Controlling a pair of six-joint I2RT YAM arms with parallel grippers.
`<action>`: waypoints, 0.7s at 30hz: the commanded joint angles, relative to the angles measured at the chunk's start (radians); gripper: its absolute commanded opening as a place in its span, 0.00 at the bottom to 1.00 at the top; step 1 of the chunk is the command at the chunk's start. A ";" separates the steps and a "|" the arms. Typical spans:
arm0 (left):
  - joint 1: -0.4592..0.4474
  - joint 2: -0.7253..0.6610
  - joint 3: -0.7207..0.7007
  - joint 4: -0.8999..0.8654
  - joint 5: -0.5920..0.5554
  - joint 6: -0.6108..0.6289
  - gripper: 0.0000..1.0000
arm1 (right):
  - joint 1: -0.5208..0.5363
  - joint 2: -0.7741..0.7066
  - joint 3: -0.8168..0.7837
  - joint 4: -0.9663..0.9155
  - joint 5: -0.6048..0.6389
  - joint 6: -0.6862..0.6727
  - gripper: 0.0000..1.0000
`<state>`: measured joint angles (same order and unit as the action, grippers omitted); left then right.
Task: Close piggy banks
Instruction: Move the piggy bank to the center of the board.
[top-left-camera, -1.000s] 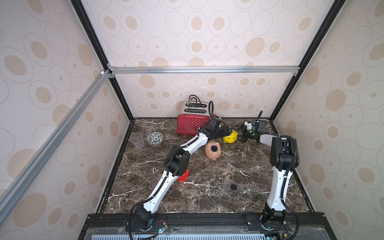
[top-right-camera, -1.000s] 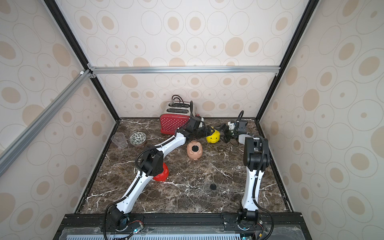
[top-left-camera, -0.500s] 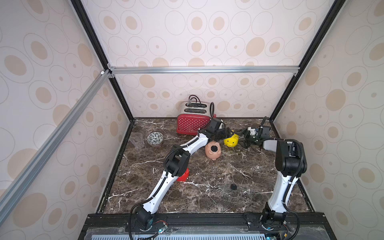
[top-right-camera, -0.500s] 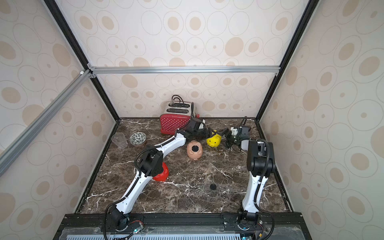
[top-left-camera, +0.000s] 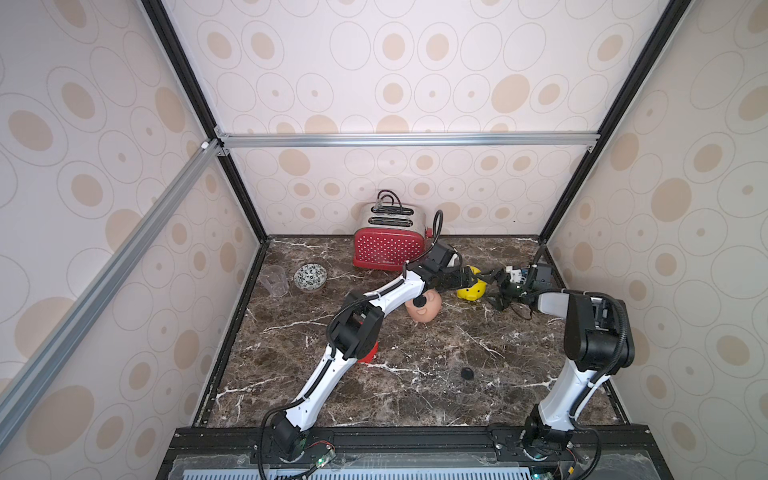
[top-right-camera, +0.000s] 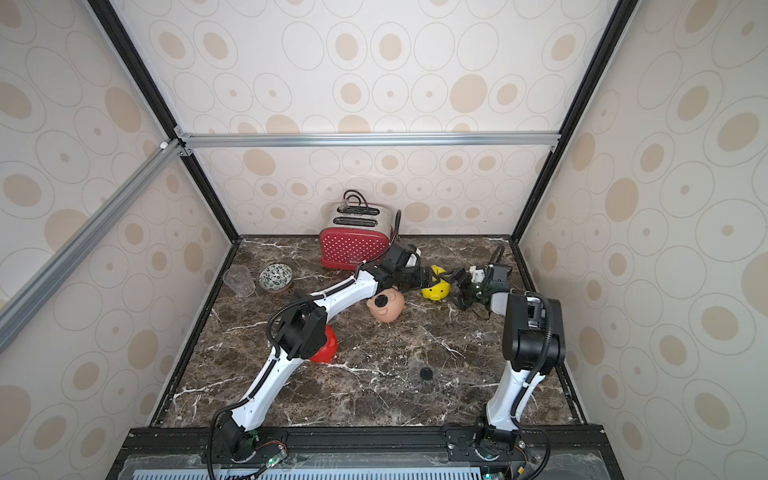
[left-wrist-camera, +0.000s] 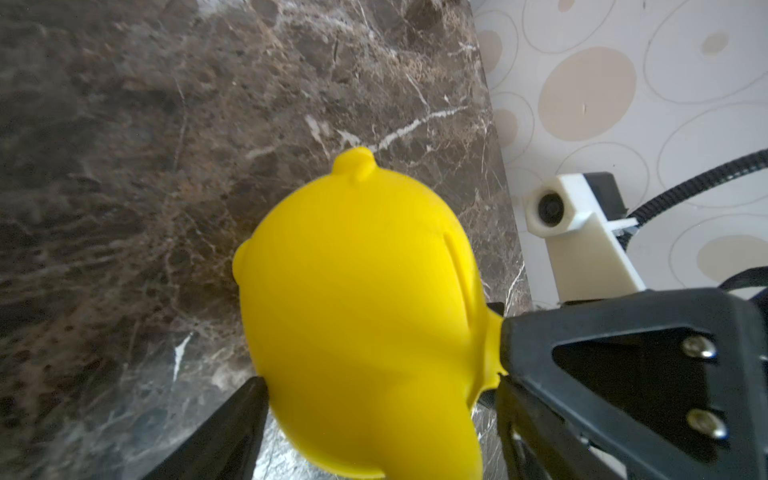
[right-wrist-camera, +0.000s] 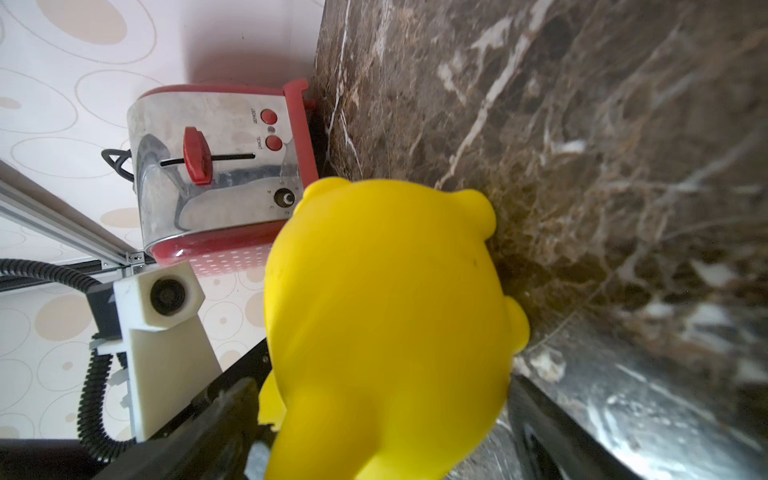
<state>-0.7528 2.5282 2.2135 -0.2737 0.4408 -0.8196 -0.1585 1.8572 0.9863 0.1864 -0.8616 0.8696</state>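
Observation:
The yellow piggy bank (top-left-camera: 471, 289) (left-wrist-camera: 357, 291) is near the back right, between both grippers. My left gripper (top-left-camera: 470, 277) (left-wrist-camera: 378, 399) reaches in from the left and is shut on it, a finger against each flank. From the right, my right gripper (top-left-camera: 494, 289) (right-wrist-camera: 382, 395) stands open with its fingers spread around the pig's other end. The peach-pink piggy bank (top-left-camera: 424, 308) lies beside the left forearm with a black plug (top-left-camera: 421, 300) on it. Most of the red piggy bank (top-right-camera: 326, 350) is hidden behind the left elbow. A loose black plug (top-left-camera: 467, 373) lies on the marble.
A red polka-dot toaster (top-left-camera: 388, 249) stands against the back wall, close behind the left wrist. At the back left are a patterned bowl (top-left-camera: 310, 276) and a clear cup (top-left-camera: 274, 280). The right wall is close to the right arm.
The yellow pig has shifted a little to the right and toward the front, with both grippers moving along. The right arm's elbow has drawn back to the right.

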 joint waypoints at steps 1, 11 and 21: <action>-0.038 -0.045 -0.012 -0.024 0.019 0.028 0.85 | 0.006 -0.045 -0.035 -0.015 -0.063 -0.029 0.95; -0.046 -0.057 -0.018 -0.058 -0.020 0.049 0.86 | -0.013 -0.066 -0.037 -0.064 -0.056 -0.071 0.95; -0.040 -0.066 -0.007 -0.039 -0.089 0.068 0.98 | -0.019 -0.037 0.083 -0.225 0.040 -0.189 1.00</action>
<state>-0.7895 2.5114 2.1918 -0.3157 0.3931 -0.7738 -0.1734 1.8111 1.0241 0.0086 -0.8387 0.7261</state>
